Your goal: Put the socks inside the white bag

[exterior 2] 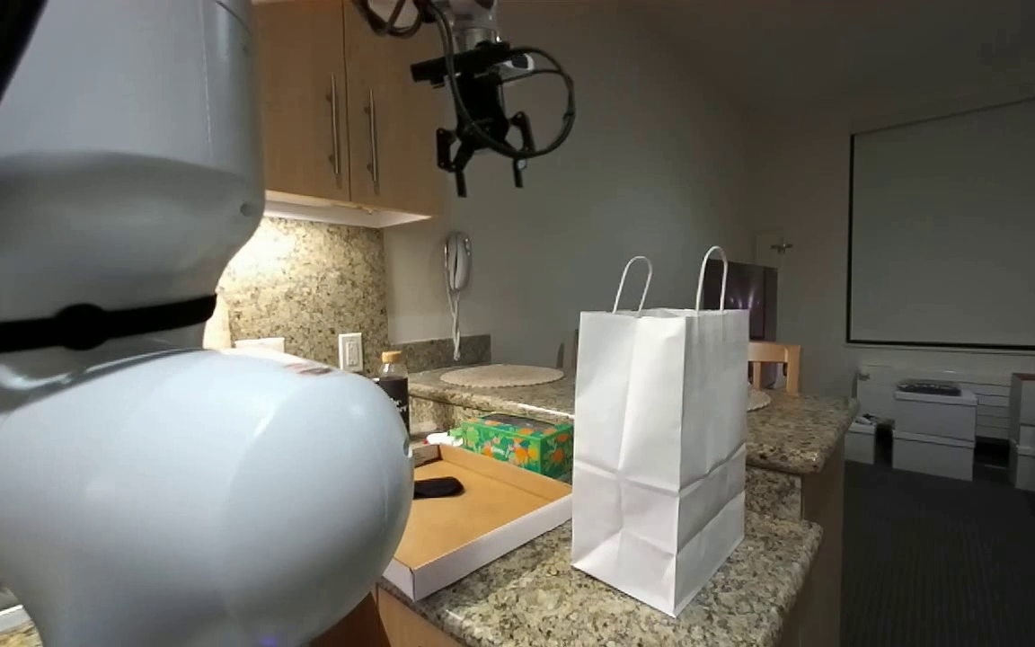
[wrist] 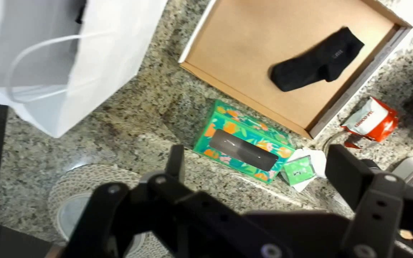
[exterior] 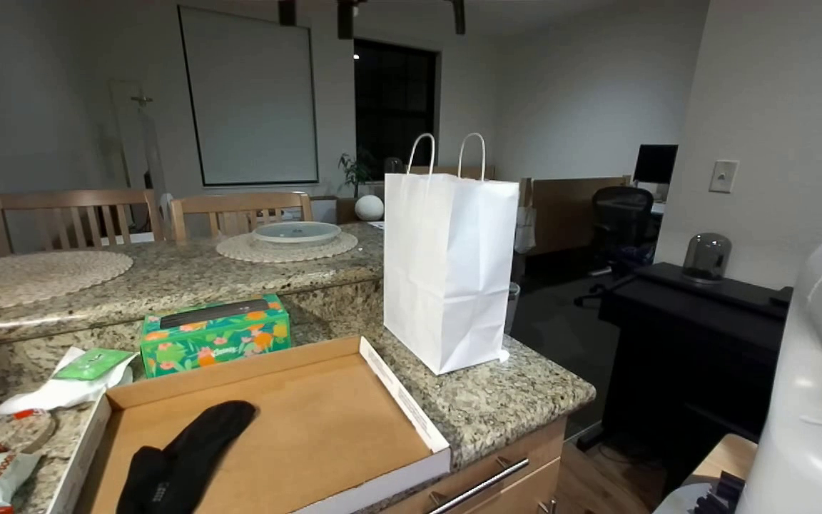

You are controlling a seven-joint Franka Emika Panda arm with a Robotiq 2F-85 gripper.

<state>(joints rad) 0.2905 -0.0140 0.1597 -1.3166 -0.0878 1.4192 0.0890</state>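
A black sock (exterior: 190,453) lies in a shallow cardboard box lid (exterior: 325,407). The sock also shows in an exterior view (exterior 2: 438,487) and in the wrist view (wrist: 316,61). The white bag (exterior: 447,278) stands upright with its two handles up, beside the lid, and shows too in an exterior view (exterior 2: 630,449). In the wrist view the bag (wrist: 117,61) has its mouth open, with a small black thing inside that I cannot make out. My gripper (exterior 2: 490,184) is open and empty, high above the counter. In the wrist view its fingers (wrist: 257,156) are wide apart.
A green floral tissue box (exterior: 218,339) stands behind the lid. A green packet (wrist: 299,170) and a red-white snack wrapper (wrist: 373,120) lie nearby. A raised granite ledge holds woven placemats (exterior: 40,278) and a plate (exterior: 297,232). The bag stands near the counter's end.
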